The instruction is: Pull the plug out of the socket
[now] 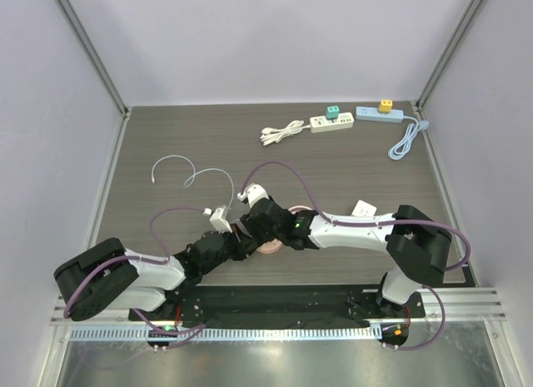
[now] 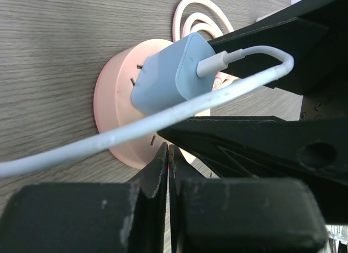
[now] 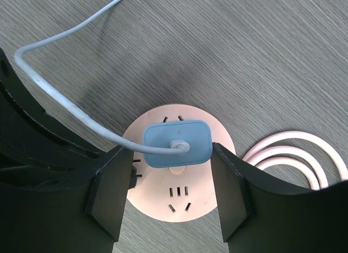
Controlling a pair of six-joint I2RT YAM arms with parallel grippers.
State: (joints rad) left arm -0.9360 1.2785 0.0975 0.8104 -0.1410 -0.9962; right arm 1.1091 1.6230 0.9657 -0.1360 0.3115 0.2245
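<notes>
Left gripper (image 2: 168,155): fingers pinched together on nothing, tips at the rim of the pink socket (image 3: 163,209). I cannot tell whether they press it down.

Right gripper (image 3: 173,179): fingers spread, straddling the blue plug (image 3: 176,144), not clamped. The plug sits fully seated in the socket, at the near middle of the table (image 1: 166,137).

Risks, my judgement:
- The socket looks light and unanchored, so a pull may lift it along with the plug.
- The plug's smooth rounded shell could slip from a weak grip.
- The white cable (image 3: 60,100) runs across one finger and may snag.

Table: dark wood-grain, matte. Farther off lies a loose white lead (image 1: 179,166). At the far right are a white power strip (image 1: 331,122) and a blue power strip (image 1: 380,114). Walls are plain and pale, with metal corner posts.
</notes>
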